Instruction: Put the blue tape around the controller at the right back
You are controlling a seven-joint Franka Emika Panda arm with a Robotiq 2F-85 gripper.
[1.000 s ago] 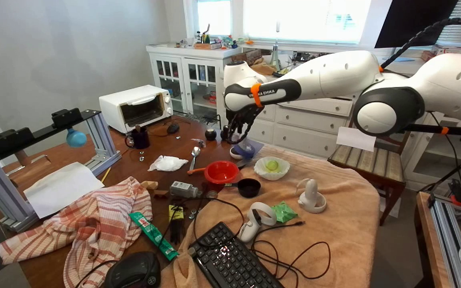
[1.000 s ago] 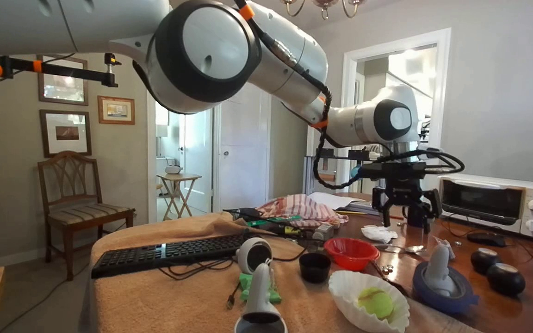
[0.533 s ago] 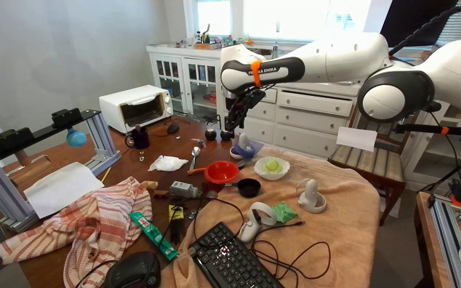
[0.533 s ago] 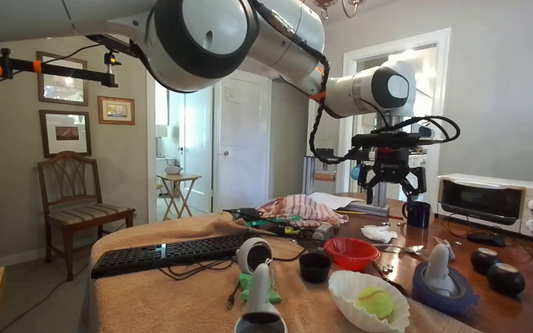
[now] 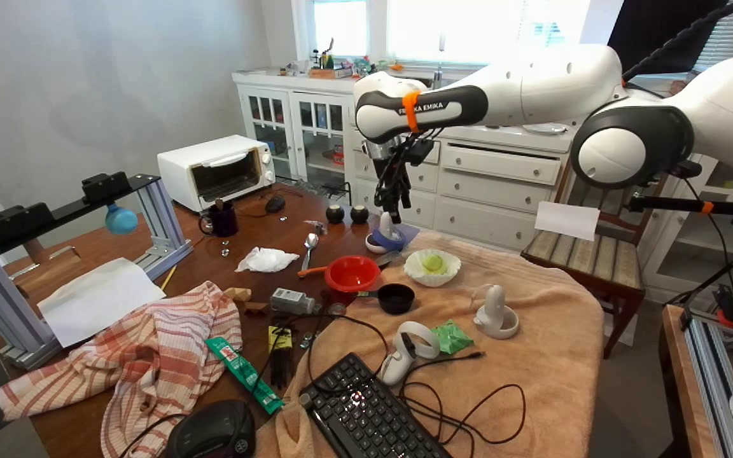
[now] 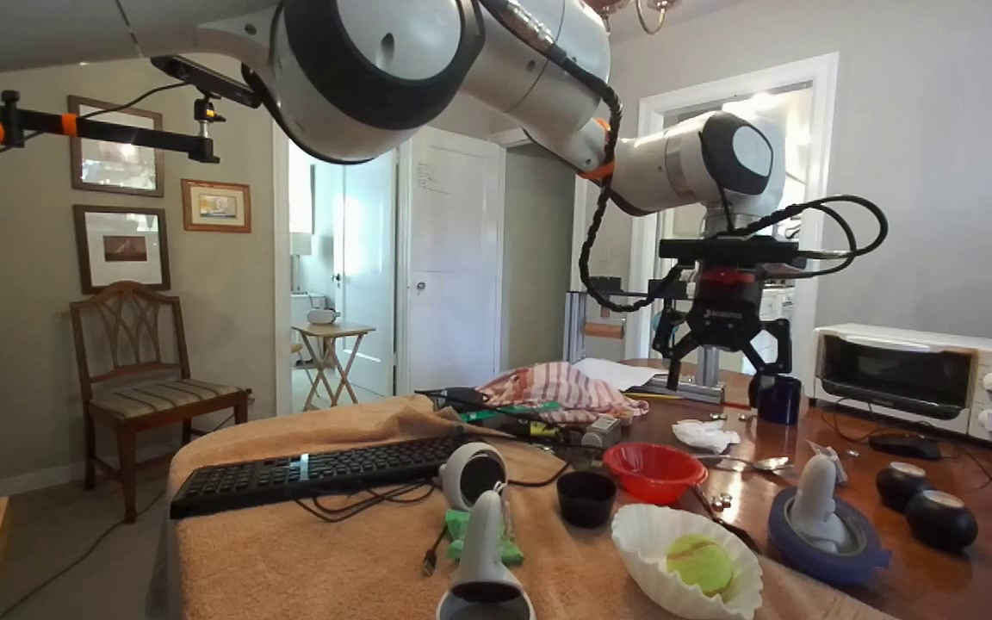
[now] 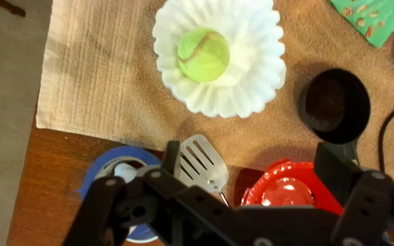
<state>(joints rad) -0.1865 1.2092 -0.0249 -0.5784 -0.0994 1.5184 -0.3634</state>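
Observation:
A blue ring of tape [image 6: 832, 573] lies around a white controller [image 6: 813, 499] at the table's back edge; the controller's handle rises through the ring. The tape [image 5: 392, 243] and controller [image 5: 386, 224] also show in an exterior view. In the wrist view the tape [image 7: 92, 172] and the controller [image 7: 125, 171] are partly hidden behind a finger. My gripper [image 6: 716, 387] is open and empty, held in the air above the table. Its fingers are wide apart in the wrist view [image 7: 251, 167], with a spatula and red bowl showing below between them.
A white fluted bowl [image 5: 417, 273] with a tennis ball, a red bowl [image 5: 335, 280], a black cup [image 5: 396, 299] and a spatula [image 7: 205, 164] are nearby. Two more white controllers [image 5: 495, 308] [image 5: 398, 362] lie on the towel. Two black round objects [image 6: 944, 521] stand beside the tape.
My gripper has risen away from the table, then tilted and shifted slightly. The tape and controller have not visibly moved.

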